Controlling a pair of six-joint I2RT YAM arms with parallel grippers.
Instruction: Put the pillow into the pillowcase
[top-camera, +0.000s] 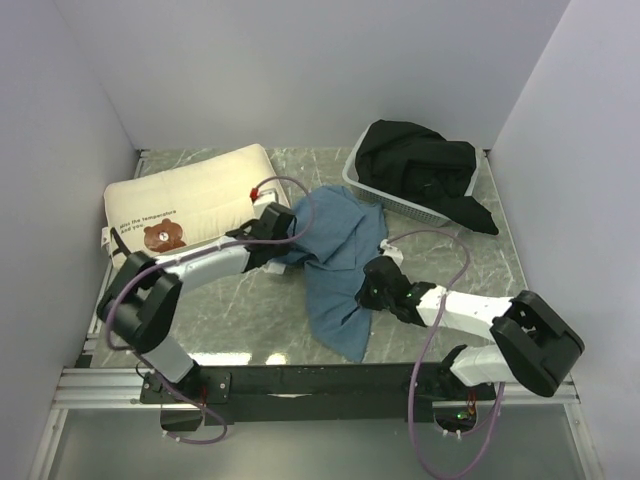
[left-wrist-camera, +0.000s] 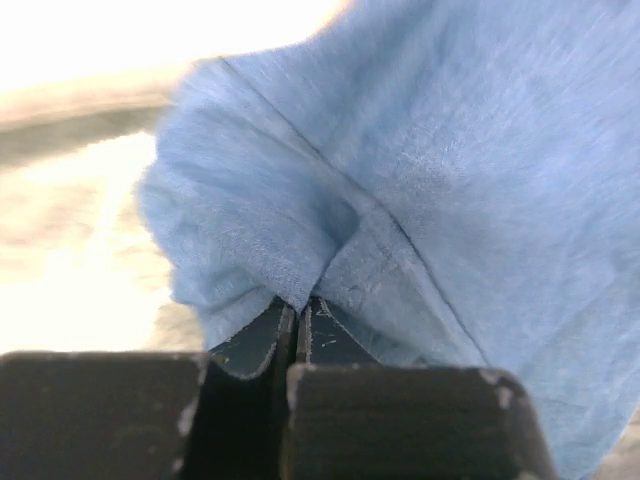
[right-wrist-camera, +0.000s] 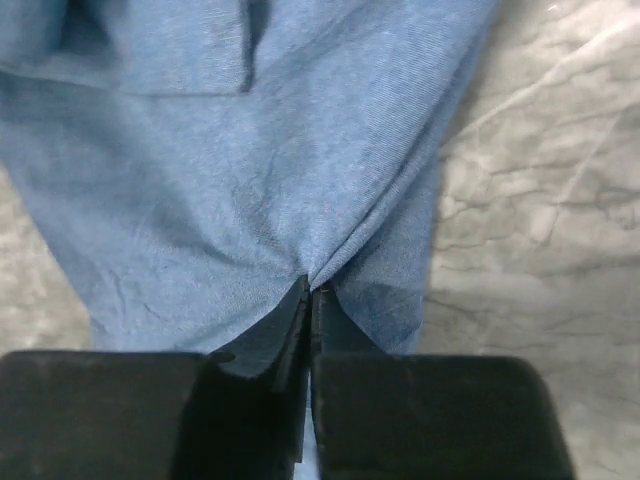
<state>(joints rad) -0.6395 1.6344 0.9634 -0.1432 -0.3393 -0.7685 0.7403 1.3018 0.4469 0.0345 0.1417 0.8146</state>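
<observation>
The soft, wrinkled dusty-blue fabric pillowcase (top-camera: 335, 250) is pinched in my left gripper (left-wrist-camera: 298, 310) and my right gripper (right-wrist-camera: 310, 290). It is one plain blue, darker in the folds just ahead of my black jaws. Beside my left jaws, the plump cream-white rectangular pillow (top-camera: 200, 190) carries a small brown bear print (top-camera: 165, 236), a line of black text (top-camera: 148, 219) and a black stripe (top-camera: 117, 243). Under my right jaws the grey stone-look table (right-wrist-camera: 540, 200) is veined in pale white. Well beyond them, a pale plastic mesh basket (top-camera: 385, 200) holds a black cloth (top-camera: 420, 165).
</observation>
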